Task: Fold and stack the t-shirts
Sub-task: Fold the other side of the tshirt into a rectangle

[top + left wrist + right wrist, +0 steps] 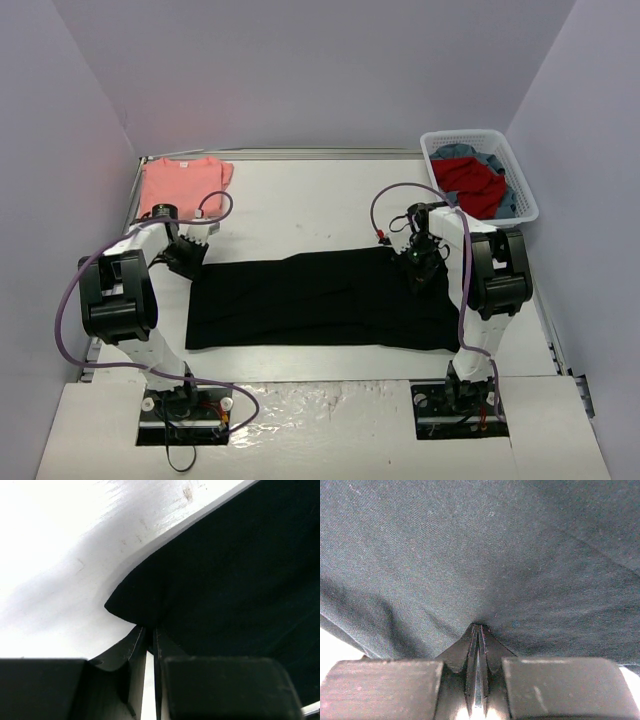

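The black t-shirt (320, 300) lies flat across the middle of the table as a wide folded band. My left gripper (190, 257) is shut on its upper left corner; in the left wrist view the fingertips (150, 630) pinch the black cloth (225, 580) at that corner. My right gripper (420, 268) is shut on the shirt's upper right edge; in the right wrist view the closed gripper (479, 626) nips the dark cloth (480, 555), which fills the view. The salmon-pink t-shirt (183, 181) lies folded at the far left corner. No starburst print shows.
A white basket (478, 176) at the far right holds red and blue clothes. Purple cables loop from both arms. The table's side rails run along the left and right edges.
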Controlling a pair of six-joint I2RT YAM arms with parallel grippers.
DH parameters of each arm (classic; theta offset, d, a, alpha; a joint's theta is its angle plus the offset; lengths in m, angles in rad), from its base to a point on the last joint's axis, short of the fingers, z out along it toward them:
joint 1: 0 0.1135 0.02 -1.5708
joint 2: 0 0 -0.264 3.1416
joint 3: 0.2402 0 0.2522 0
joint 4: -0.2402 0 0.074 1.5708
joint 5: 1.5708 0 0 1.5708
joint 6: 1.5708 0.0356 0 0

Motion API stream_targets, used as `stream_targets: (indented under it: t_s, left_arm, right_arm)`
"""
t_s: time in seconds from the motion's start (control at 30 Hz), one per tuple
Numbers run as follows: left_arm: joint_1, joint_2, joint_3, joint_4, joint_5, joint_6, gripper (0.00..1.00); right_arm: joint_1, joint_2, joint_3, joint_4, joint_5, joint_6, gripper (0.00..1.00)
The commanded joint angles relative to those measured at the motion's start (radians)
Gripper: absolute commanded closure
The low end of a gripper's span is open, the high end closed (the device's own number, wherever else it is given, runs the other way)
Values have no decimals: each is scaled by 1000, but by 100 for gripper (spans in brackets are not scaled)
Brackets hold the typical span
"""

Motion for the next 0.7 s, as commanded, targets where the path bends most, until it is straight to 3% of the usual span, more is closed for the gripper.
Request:
stream_targets:
  t_s: [0.0,0.67]
  left_arm:
    - [6,-43,56,-31,-33,17,93]
    - [29,-40,113,-68,-53,40,88]
  right_arm:
    - [-19,183,-117,137,131,-38,100]
    - [-19,195,-120,150,140,-29,100]
